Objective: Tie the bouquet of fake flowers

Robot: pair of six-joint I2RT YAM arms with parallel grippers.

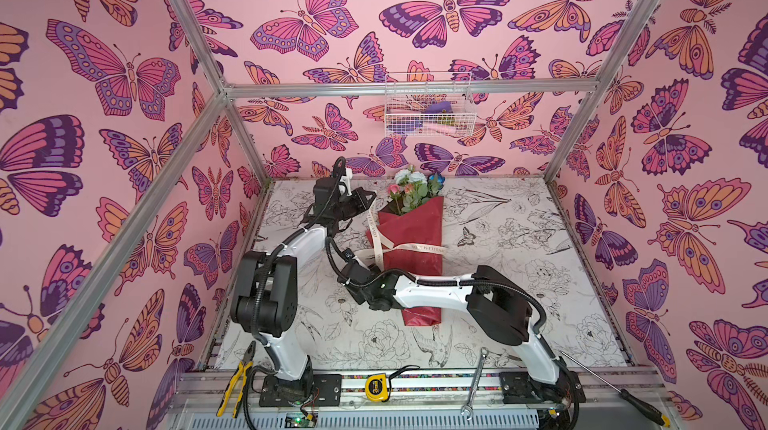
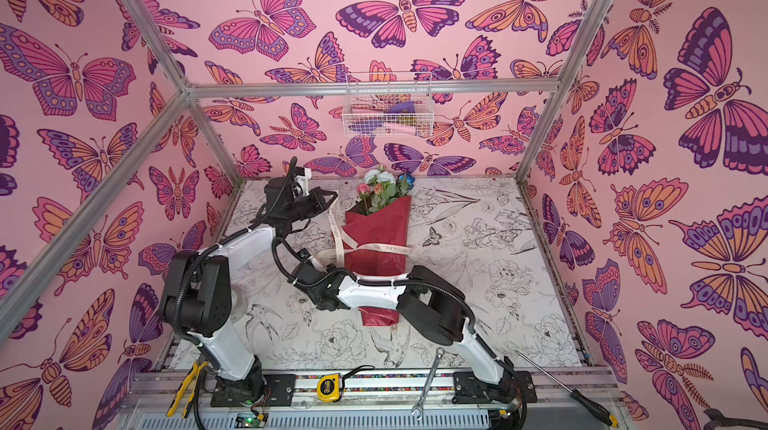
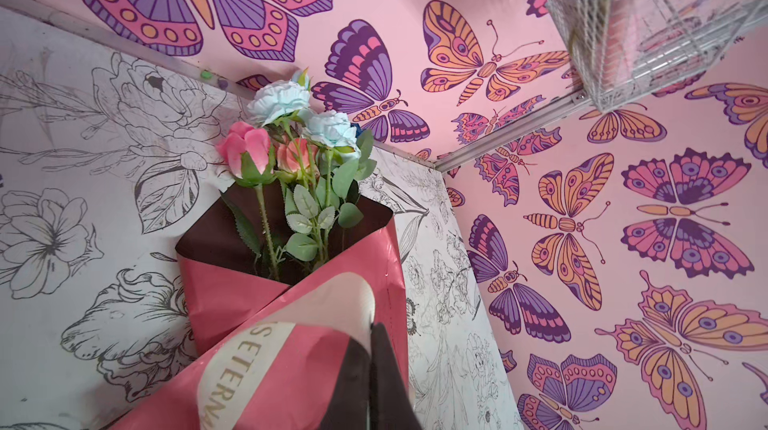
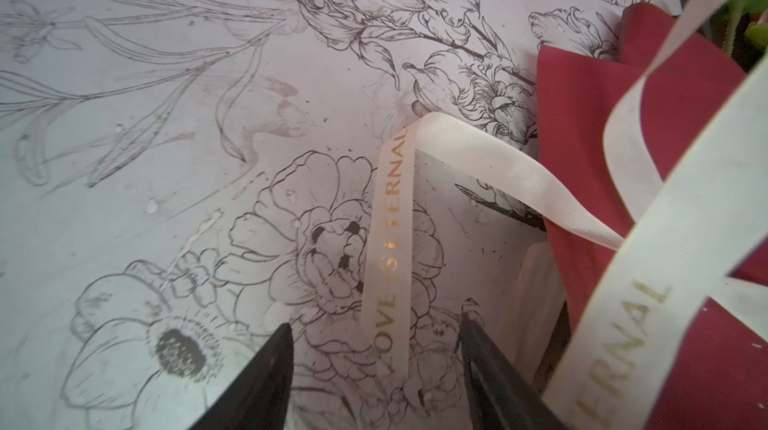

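Where it crosses the bouquet (image 1: 415,220), the ribbon (image 1: 419,247) reads "LOVE IS ETERNAL".

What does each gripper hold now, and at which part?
The left gripper pinches the cream ribbon on its raised strand. The right gripper is open and holds nothing.

Bouquet (image 1: 411,228) wrap's lower part hidden behind right arm (image 1: 432,291), wire basket (image 1: 392,125) contents too small to tell, ribbon (image 3: 232,363) lettering cut at edge
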